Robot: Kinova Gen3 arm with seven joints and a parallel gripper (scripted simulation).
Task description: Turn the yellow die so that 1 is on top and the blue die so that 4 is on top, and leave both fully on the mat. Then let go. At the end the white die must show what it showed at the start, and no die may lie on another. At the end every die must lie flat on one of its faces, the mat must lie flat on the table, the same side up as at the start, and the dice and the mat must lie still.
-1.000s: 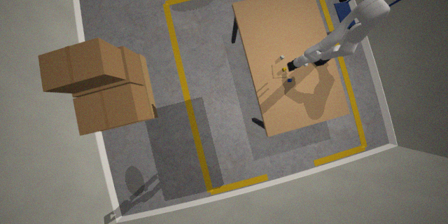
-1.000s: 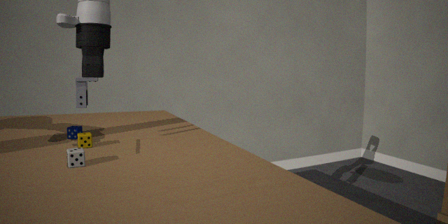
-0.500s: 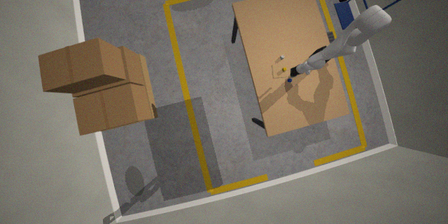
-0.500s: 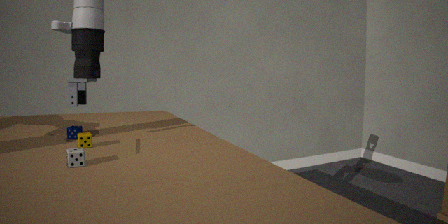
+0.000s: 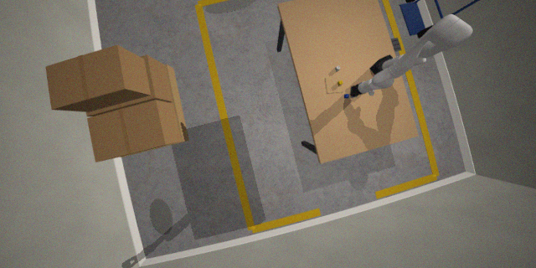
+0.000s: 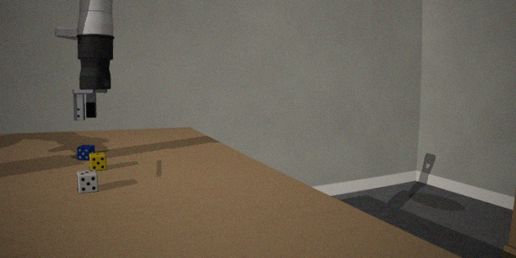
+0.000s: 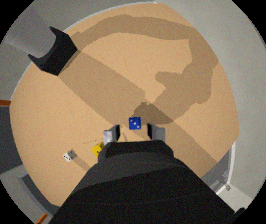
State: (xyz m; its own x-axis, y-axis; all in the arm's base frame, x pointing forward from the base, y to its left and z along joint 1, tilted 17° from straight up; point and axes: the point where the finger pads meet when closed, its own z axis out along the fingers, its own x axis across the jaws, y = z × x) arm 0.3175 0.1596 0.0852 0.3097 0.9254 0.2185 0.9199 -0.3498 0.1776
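My gripper (image 6: 85,106) is open and empty. It hangs well above the table, over the blue die (image 6: 85,152). In the wrist view the blue die (image 7: 134,121) shows between my fingertips, far below them. The yellow die (image 6: 97,161) lies just in front of the blue one, apart from it. The white die (image 6: 87,181) lies nearer the camera, alone. All three lie flat on the table. From above, the yellow die (image 5: 340,83) is inside the faint outline of the tan mat (image 5: 335,85). The blue die (image 5: 347,96) is at or just off the mat's corner. I cannot read the top faces.
The wooden table (image 5: 347,71) stands inside a yellow floor marking. The arm's base (image 5: 445,31) is at the table's right side. Stacked cardboard boxes (image 5: 115,100) stand far left on the floor. A blue trolley (image 5: 414,17) is behind the arm.
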